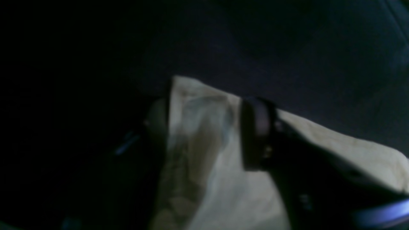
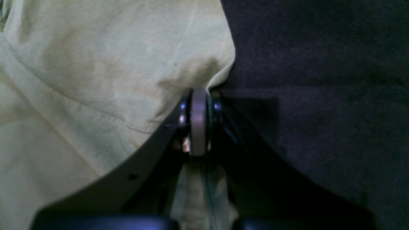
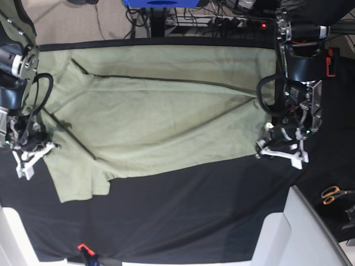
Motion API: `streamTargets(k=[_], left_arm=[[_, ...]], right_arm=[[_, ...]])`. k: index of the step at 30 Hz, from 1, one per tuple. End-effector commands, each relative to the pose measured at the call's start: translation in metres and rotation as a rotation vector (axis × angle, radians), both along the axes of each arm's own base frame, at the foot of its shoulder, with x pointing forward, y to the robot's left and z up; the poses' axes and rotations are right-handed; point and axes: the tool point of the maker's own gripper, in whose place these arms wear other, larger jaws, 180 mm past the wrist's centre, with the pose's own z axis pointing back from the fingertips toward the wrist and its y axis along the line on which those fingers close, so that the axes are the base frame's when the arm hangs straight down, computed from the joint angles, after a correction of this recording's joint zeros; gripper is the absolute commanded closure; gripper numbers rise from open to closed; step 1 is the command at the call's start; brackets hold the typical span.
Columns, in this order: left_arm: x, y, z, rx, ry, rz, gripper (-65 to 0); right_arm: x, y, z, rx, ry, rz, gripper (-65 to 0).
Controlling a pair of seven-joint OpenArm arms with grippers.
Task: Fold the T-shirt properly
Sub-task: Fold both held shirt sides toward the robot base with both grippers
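Note:
The pale green T-shirt (image 3: 161, 122) lies spread sideways over the black table cloth (image 3: 194, 216), with creases across it. In the base view my right gripper (image 3: 30, 152) sits at the shirt's left edge. The right wrist view shows my right gripper (image 2: 199, 121) shut, pads pressed together on the hem of the T-shirt (image 2: 96, 80). My left gripper (image 3: 280, 148) is at the shirt's right edge. In the dim left wrist view my left gripper (image 1: 204, 131) has its jaws apart, and a raised fold of the T-shirt (image 1: 198, 166) fills the gap between them.
Orange-handled scissors (image 3: 333, 194) lie on the cloth at the far right. White panels (image 3: 288, 233) stand at the front right corner and a small red-tipped tool (image 3: 83, 247) at the front edge. Cables and a blue box (image 3: 161, 3) sit behind the table.

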Motion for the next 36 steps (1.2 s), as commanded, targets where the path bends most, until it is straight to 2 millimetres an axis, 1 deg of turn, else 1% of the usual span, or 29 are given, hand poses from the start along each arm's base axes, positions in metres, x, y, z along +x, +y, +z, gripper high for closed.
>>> streamTargets(k=[1, 2, 4, 5, 6, 8, 9, 10, 12, 13, 14, 17, 18, 20, 22, 24, 27, 30, 32, 36], left_arm=[[0.012, 0.001, 0.009, 0.003, -0.025, -0.002, -24.0], [0.013, 0.002, 0.009, 0.008, -0.034, 0.006, -20.6], [0.010, 0.007, 0.001, 0.014, -0.027, 0.028, -14.3], [0.006, 0.008, -0.006, 0.015, -0.013, 0.041, -12.8], [0.006, 0.011, -0.008, 0.020, -0.015, 0.052, -11.4], [0.004, 0.009, -0.017, 0.032, 0.004, 0.046, -8.1], [0.004, 0.009, -0.019, 0.047, 0.011, 0.032, -4.9], [0.004, 0.005, -0.021, 0.061, 0.013, 0.011, -0.3], [0.007, 0.003, -0.020, 0.093, -0.001, -0.018, 0.0], [0.010, 0.006, -0.017, 0.108, -0.006, -0.029, 0.0], [0.018, 0.006, -0.011, 0.118, -0.019, -0.041, 0.0], [0.032, 0.002, 0.000, 0.123, -0.037, -0.063, 0.0], [0.036, 0.003, 0.004, 0.122, -0.047, -0.060, 0.0], [0.048, 0.000, 0.018, 0.124, -0.081, -0.073, 0.0], [0.058, -0.003, 0.035, 0.127, -0.116, -0.097, 0.0], [0.067, -0.008, 0.052, 0.124, -0.151, -0.119, 0.0], [0.078, -0.014, 0.072, 0.122, -0.191, -0.139, 0.0], [0.086, -0.017, 0.086, 0.125, -0.226, -0.150, 0.0], [0.089, -0.018, 0.089, 0.128, -0.232, -0.155, 0.0], [0.092, -0.019, 0.092, 0.128, -0.236, -0.161, 0.0]], right_arm=[[0.013, -0.011, 0.015, -0.021, -0.039, -0.004, 0.0], [0.013, -0.011, 0.015, -0.021, -0.039, -0.004, 0.0], [0.013, -0.011, 0.015, -0.021, -0.039, -0.004, 0.0], [0.013, -0.011, 0.015, -0.021, -0.039, -0.004, 0.0], [0.013, -0.011, 0.015, -0.021, -0.039, -0.004, 0.0], [0.014, -0.012, 0.015, -0.023, -0.040, -0.005, 0.0], [0.014, -0.012, 0.015, -0.023, -0.040, -0.005, 0.0], [0.014, -0.012, 0.015, -0.023, -0.040, -0.005, 0.0], [0.014, -0.010, 0.015, -0.021, -0.040, -0.003, 0.0], [0.015, -0.010, 0.016, -0.021, -0.044, -0.003, 0.0], [0.015, -0.009, 0.016, -0.019, -0.044, -0.002, 0.0], [0.019, -0.008, 0.018, -0.019, -0.053, -0.002, 0.0], [0.022, -0.009, 0.022, -0.024, -0.064, -0.001, 0.0], [0.034, -0.014, 0.039, -0.050, -0.116, 0.003, 0.0], [0.041, -0.017, 0.049, -0.068, -0.146, 0.005, 0.0], [0.045, -0.019, 0.057, -0.081, -0.166, 0.008, 0.0], [0.050, -0.024, 0.066, -0.097, -0.190, 0.007, 0.0], [0.053, -0.026, 0.070, -0.103, -0.200, 0.007, 0.0], [0.055, -0.027, 0.075, -0.111, -0.215, 0.010, 0.0], [0.065, -0.014, 0.083, -0.152, -0.240, 0.084, 0.0]])
